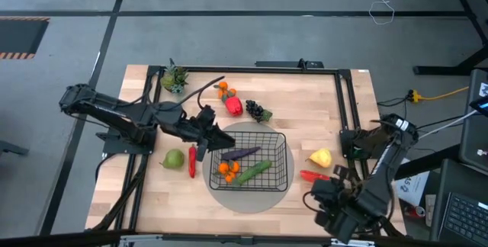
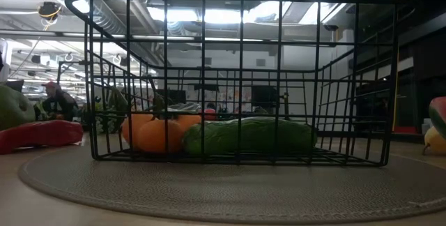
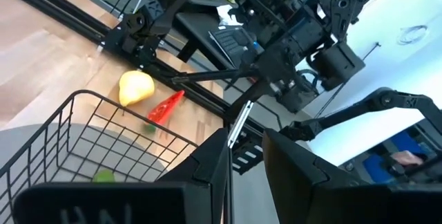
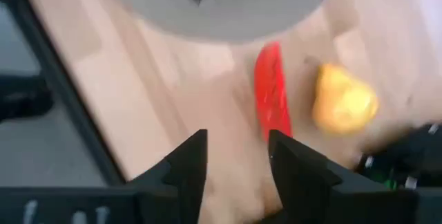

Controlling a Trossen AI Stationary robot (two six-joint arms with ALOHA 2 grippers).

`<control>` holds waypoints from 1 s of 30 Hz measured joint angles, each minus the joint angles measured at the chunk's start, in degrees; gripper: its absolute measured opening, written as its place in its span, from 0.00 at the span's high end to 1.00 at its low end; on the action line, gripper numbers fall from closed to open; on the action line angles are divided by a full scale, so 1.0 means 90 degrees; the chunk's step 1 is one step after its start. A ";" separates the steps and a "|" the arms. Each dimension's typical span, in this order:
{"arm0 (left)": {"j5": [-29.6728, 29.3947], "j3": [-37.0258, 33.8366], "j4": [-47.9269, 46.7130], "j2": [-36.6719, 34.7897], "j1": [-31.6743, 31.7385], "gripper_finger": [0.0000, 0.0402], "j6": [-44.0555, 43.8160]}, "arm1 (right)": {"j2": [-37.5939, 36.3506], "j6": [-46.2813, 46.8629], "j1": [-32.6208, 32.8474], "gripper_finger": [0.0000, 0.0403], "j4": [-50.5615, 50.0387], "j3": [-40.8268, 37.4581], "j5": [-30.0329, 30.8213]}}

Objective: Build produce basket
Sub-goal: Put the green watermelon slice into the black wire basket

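The black wire basket (image 1: 280,142) stands on a grey round mat in the middle of the table. Inside it lie oranges (image 1: 227,169), a green cucumber (image 1: 253,172) and a purple eggplant (image 1: 242,154); the low view shows the oranges (image 2: 157,134) and cucumber (image 2: 251,137) on the basket floor. My left gripper (image 1: 223,140) hovers open and empty above the basket's far left corner, fingers apart in its wrist view (image 3: 245,172). My right gripper (image 1: 322,196) is open near the table's near right corner, with a red chili (image 4: 273,99) and a yellow pear (image 4: 343,101) ahead of it.
Left of the basket lie a green pear (image 1: 174,158) and a red chili (image 1: 191,161). To its right lie the other chili (image 1: 313,175) and the yellow pear (image 1: 321,157). Toward the far edge are a red pepper (image 1: 234,107), dark grapes (image 1: 258,111), small oranges (image 1: 223,90) and a leafy sprig (image 1: 174,79).
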 joint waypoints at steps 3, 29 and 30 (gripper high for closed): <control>-0.0188 0.0000 0.0124 0.0000 -0.0114 0.78 0.0000 | 0.0121 -0.0158 -0.0226 0.52 -0.0001 0.0000 0.0319; -0.0609 0.0000 0.0337 0.0015 -0.0642 0.78 0.0012 | -0.1913 0.1328 -0.0363 0.38 0.0246 -0.2994 -0.0882; -0.0611 0.0000 0.0379 0.0015 -0.0642 0.78 0.0008 | -0.2146 0.1352 -0.0363 0.38 0.0556 -0.3252 -0.0881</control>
